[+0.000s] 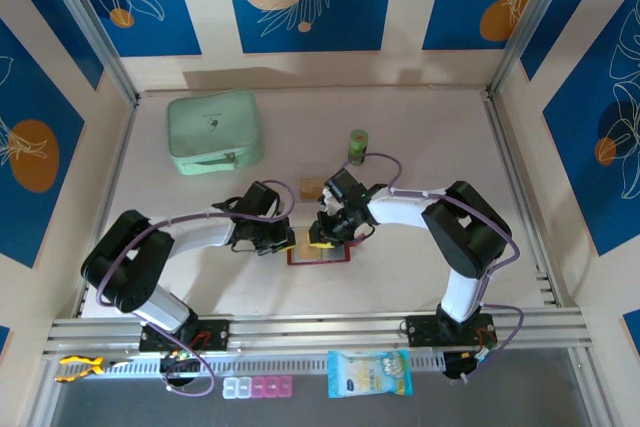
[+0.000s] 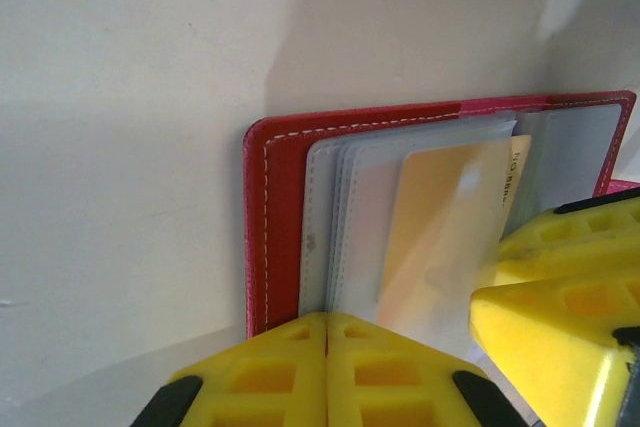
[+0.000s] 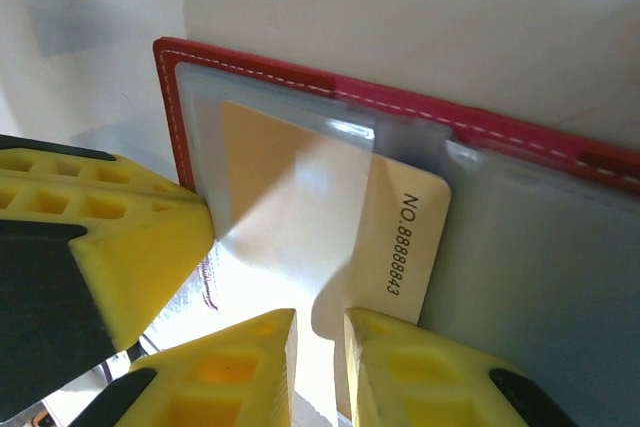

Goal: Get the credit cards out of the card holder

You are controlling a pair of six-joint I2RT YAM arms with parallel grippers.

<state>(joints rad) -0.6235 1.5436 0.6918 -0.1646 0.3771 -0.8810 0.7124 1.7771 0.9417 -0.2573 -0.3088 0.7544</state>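
While the card holder point(image 2: 275, 237) lies open under both sets of tips, what's the left gripper point(image 2: 327, 347) doing? (Kim)

Pressed together, nothing between its fingers. Tips sit at the holder's near edge, red cover ahead-left of them, sleeves fanned straight ahead. Looks like a pin-down. (Raj)

Right gripper point(image 3: 318, 347)? (Kim)

Jaws a sliver apart. Credit card point(image 3: 395, 247) sticks partway out of the front sleeve, free end right at that gap. Can't tell if it's pinched or only touched. (Raj)

How to do the pull well? (Kim)

My take: draw straight back along the sleeve, low and flat, no twist, or a corner snags the sleeve mouth. Left needs firm downward load so the holder doesn't slide along. Grip the bare card end, not the plastic. (Raj)

Arm pose? (Kim)

Both elbows bowed outward, forearms converging, wrists pitched down, tips close beside each other over the holder. A loose card point(image 1: 311, 184) lies just beyond the right gripper. (Raj)
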